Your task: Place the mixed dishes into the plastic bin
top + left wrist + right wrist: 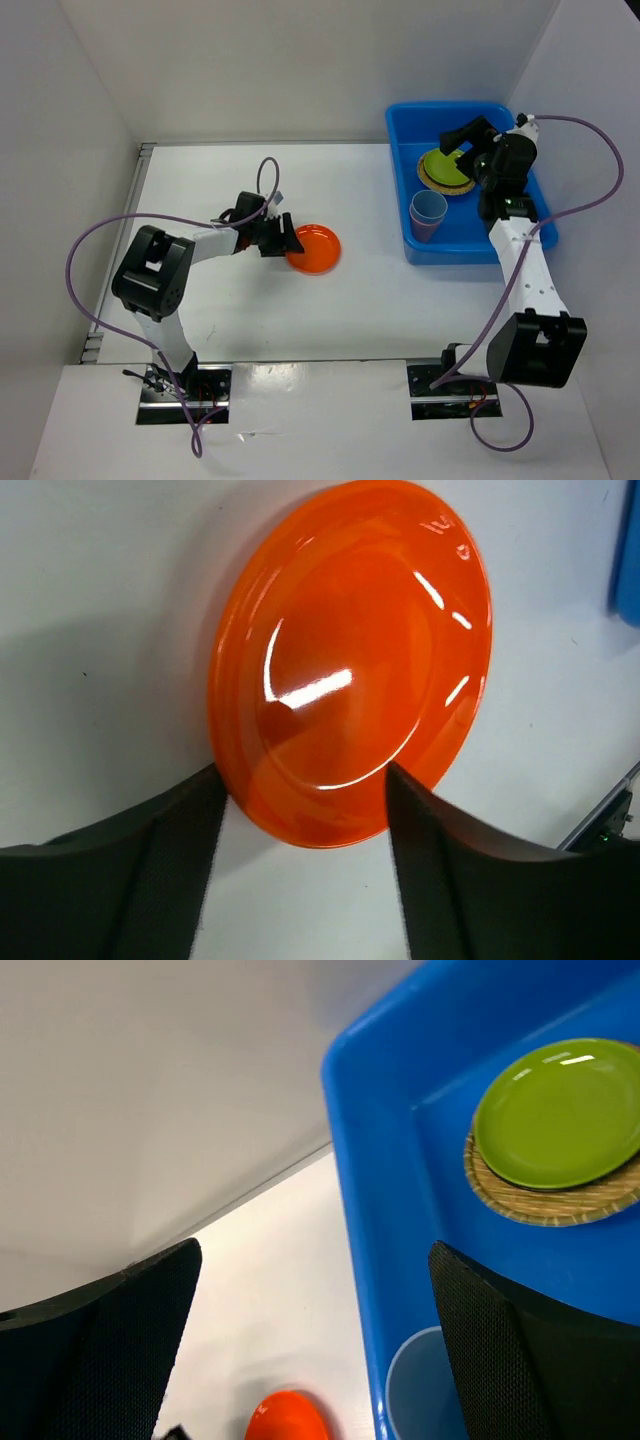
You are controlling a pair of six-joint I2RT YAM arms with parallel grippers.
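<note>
Orange plate [314,248] lies flat, face up; left gripper [284,238] gapes astride its rim, right gripper [468,143] spread empty.

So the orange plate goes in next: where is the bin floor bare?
Bare floor shows along the far wall of the plastic bin, beyond the lime green plate stacked on a tan woven plate, and in the near strip right of the blue cup. The near-left corner is crowded; the right claw hangs over the plates.
</note>
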